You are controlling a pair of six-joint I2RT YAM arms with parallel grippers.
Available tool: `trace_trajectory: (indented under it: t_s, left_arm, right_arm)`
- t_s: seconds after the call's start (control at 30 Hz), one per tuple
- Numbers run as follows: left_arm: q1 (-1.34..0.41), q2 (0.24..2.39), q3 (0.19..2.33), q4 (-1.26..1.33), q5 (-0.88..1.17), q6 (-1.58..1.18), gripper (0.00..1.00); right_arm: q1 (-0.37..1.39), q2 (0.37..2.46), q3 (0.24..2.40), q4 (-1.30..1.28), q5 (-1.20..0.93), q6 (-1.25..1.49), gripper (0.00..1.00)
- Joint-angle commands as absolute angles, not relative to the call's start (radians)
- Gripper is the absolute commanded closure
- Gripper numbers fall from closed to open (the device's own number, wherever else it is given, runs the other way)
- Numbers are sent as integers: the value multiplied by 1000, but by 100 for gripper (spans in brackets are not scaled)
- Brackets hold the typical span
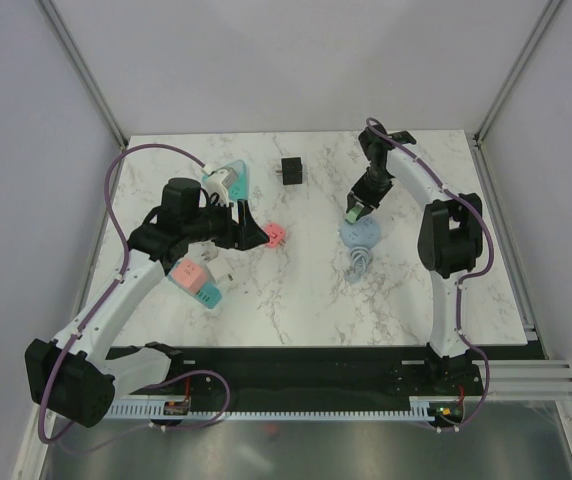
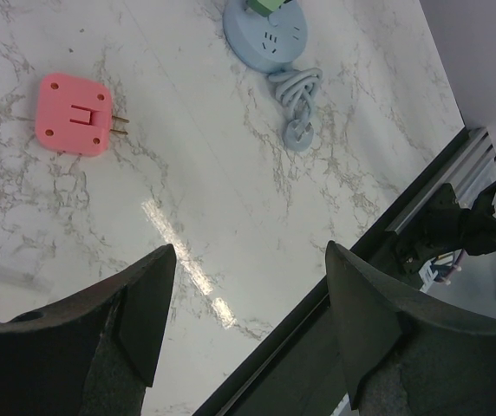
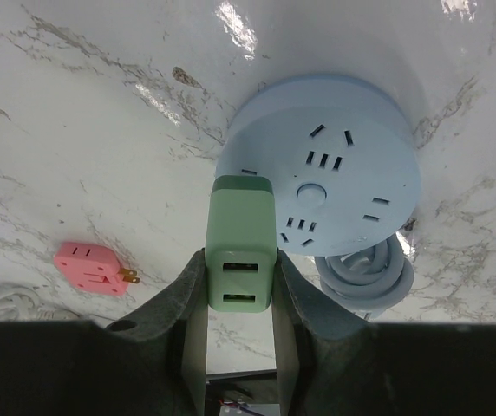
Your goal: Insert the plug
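The left gripper (image 2: 250, 250) hangs wide open and empty above the marble table (image 2: 231, 173), the pink adapter (image 2: 74, 113) lies beyond it, and the right gripper (image 3: 240, 258) pinches the green plug (image 3: 241, 217) at the round blue socket hub's (image 3: 352, 156) rim, possibly touching it.

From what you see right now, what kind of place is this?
Most likely a robot test cell in a lab, not a home: a marble-pattern table closed in by plain white panels on metal frame posts, with cable ducting along its near edge.
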State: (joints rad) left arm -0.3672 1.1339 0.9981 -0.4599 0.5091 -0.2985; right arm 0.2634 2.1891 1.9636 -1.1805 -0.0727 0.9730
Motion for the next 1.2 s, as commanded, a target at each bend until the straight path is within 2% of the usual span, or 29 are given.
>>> trace_trajectory:
  t_s: [0.0, 0.43, 1.17]
  left_arm:
    - [-371, 1108, 1003, -411, 535, -301, 23]
    - [-371, 1103, 997, -407, 537, -302, 23]
    - [-371, 1108, 989, -397, 554, -307, 23]
  right_arm:
    - [233, 2183, 1928, -1174, 37, 956, 100]
    - [227, 2172, 1954, -1138, 3, 933, 100]
    - [224, 2060, 1862, -1085, -67, 986, 100]
